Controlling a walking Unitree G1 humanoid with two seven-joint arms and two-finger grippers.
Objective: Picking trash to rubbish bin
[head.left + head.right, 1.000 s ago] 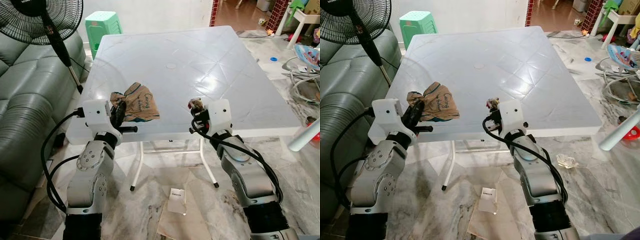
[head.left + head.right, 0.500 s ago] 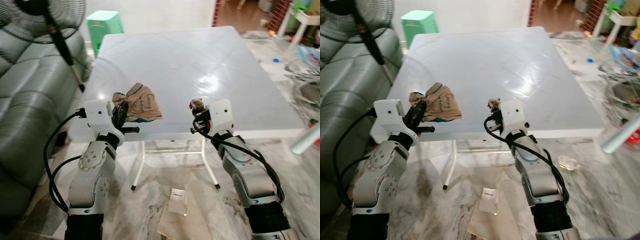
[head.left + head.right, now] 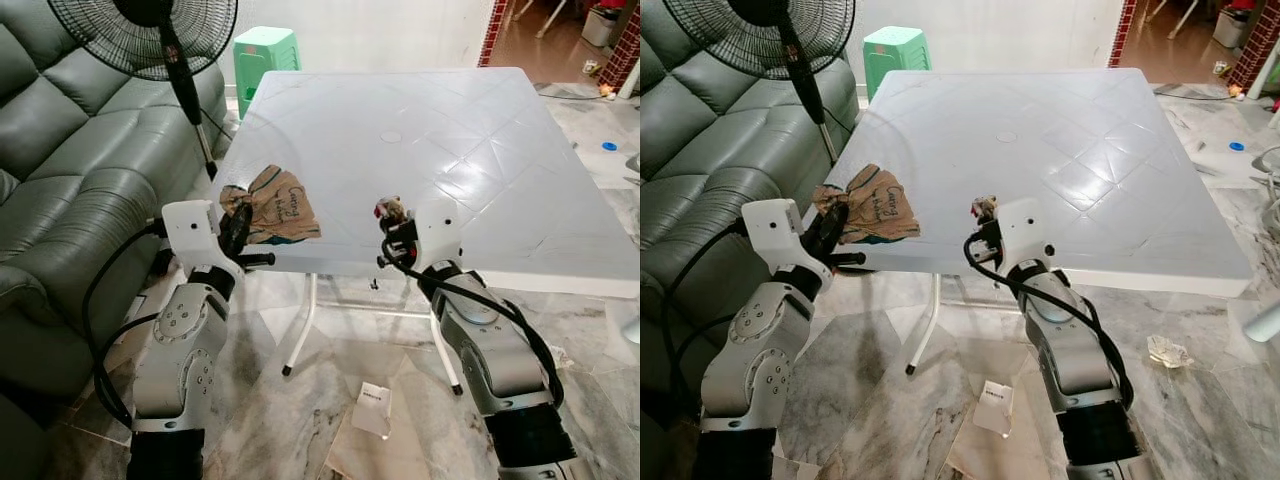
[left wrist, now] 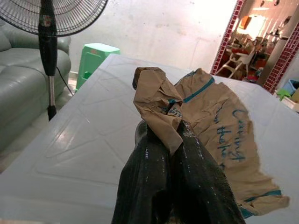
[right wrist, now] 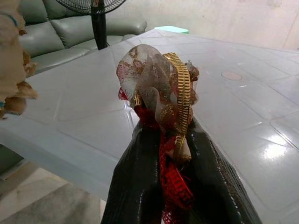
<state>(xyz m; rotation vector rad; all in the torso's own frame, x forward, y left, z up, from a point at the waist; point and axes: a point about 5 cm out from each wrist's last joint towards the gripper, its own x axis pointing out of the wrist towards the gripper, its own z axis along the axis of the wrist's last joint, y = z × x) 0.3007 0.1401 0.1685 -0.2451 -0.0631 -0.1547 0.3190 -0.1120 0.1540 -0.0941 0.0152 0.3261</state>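
A crumpled brown paper bag [image 3: 280,208] with blue lettering hangs just over the near left part of the white table [image 3: 440,130]. My left gripper [image 3: 236,226] is shut on its twisted corner [image 4: 156,109]. My right gripper [image 3: 390,222] is shut on a small bunch [image 5: 161,81] of sheer fabric ribbon with gold and red trim, held above the table's near edge. Both arms reach up from below the table's front edge.
A grey sofa [image 3: 70,170] stands to the left, with a black standing fan [image 3: 150,30] and a green stool [image 3: 262,50] behind the table. On the marble floor lie a white packet [image 3: 374,396], a flat paper sheet [image 3: 355,455] and a clear wrapper [image 3: 1167,350].
The camera has turned to the left, so more of the sofa shows. Both grippers hold their pieces as before, but further left over the table edge.
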